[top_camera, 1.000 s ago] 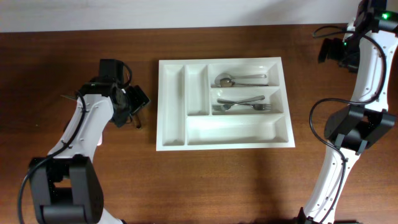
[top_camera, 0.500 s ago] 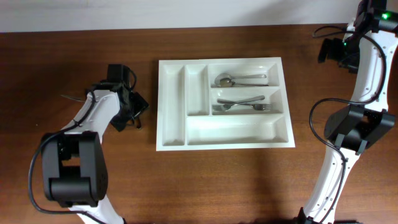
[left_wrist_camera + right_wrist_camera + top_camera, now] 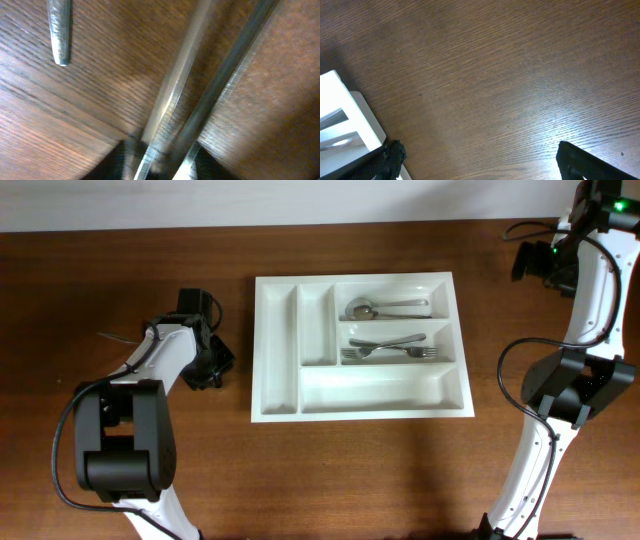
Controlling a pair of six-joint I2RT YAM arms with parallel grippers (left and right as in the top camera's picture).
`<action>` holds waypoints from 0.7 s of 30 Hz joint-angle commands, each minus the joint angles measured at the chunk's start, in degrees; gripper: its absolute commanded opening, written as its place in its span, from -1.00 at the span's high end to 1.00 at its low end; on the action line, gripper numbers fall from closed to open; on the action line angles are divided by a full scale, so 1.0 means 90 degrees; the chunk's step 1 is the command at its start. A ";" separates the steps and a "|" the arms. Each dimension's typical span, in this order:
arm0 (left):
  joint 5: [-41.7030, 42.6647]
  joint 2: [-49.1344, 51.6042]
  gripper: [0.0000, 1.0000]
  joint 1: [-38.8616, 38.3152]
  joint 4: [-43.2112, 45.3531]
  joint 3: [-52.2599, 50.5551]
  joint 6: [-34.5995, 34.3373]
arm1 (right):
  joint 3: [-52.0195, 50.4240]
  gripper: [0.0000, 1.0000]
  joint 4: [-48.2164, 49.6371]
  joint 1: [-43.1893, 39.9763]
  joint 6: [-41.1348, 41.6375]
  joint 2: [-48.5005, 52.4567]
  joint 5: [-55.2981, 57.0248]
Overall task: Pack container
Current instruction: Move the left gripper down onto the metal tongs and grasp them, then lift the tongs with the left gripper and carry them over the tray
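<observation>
Table (image 3: 120, 260): wood, dark brown, with a low satin sheen. You can read the grain plainly in both wrist views.
Container (image 3: 276, 370): white plastic, smooth and moulded, faintly glossy along the walls.
Spoon (image 3: 385, 308) and forks (image 3: 392, 348): polished metal with bright glints.
In your left wrist view, two long metal strips (image 3: 177, 82) are blurred, their edges shining. Note a third metal tip (image 3: 60, 30), duller, with a brushed look.
Right arm (image 3: 592, 290): smooth white casing, matt black joints.
</observation>
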 commanded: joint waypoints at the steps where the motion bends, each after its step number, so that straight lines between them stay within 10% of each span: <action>1: -0.0187 0.0061 0.56 0.0017 -0.0151 0.0085 0.0015 | 0.0095 -0.97 -0.0007 0.0024 -0.0044 -0.0119 -0.0039; 8: -0.0311 0.0061 0.95 0.0010 -0.0287 0.0085 0.0012 | 0.0095 -0.97 -0.0007 0.0024 -0.0044 -0.0119 -0.0039; 21: -0.0379 0.0061 0.96 0.0017 -0.0347 0.0821 0.1270 | 0.0095 -0.97 -0.0007 0.0024 -0.0044 -0.0119 -0.0039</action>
